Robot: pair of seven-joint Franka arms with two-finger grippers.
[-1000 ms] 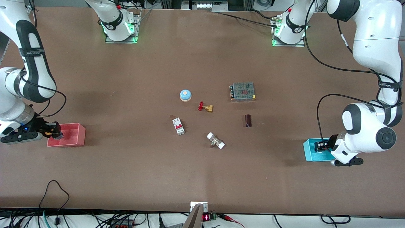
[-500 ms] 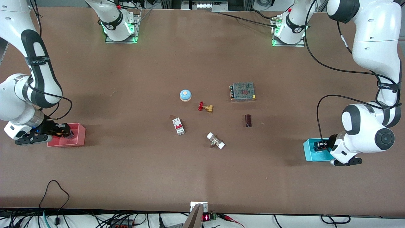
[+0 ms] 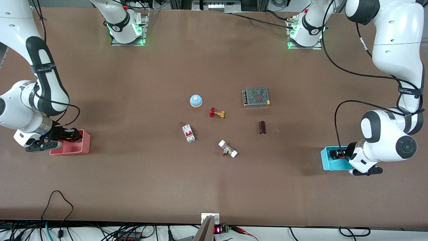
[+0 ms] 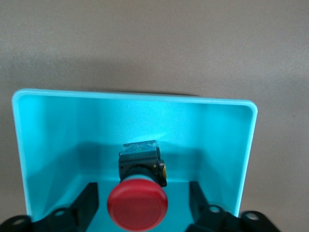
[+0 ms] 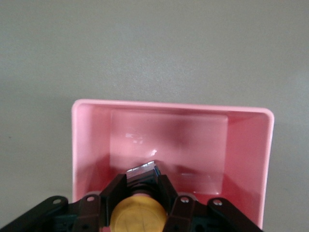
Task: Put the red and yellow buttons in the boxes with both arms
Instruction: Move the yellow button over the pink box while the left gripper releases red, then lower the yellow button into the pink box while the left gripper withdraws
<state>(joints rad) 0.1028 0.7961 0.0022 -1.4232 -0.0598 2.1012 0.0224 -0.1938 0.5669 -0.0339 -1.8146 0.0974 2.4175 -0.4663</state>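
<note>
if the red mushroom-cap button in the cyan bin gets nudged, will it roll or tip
The red mushroom-cap button probably tips easily: its round cap is wider than its black body. It may roll in an arc, but the cyan plastic bin walls should stop it. It looks rigid.

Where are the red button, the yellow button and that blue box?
red button (image 4: pixel 137 209), left wrist view, on its round cap.
yellow button (image 5: pixel 137 215), right wrist view, on its cap.
blue box (image 4: pixel 135 123), left wrist view, on its inner wall.
</note>
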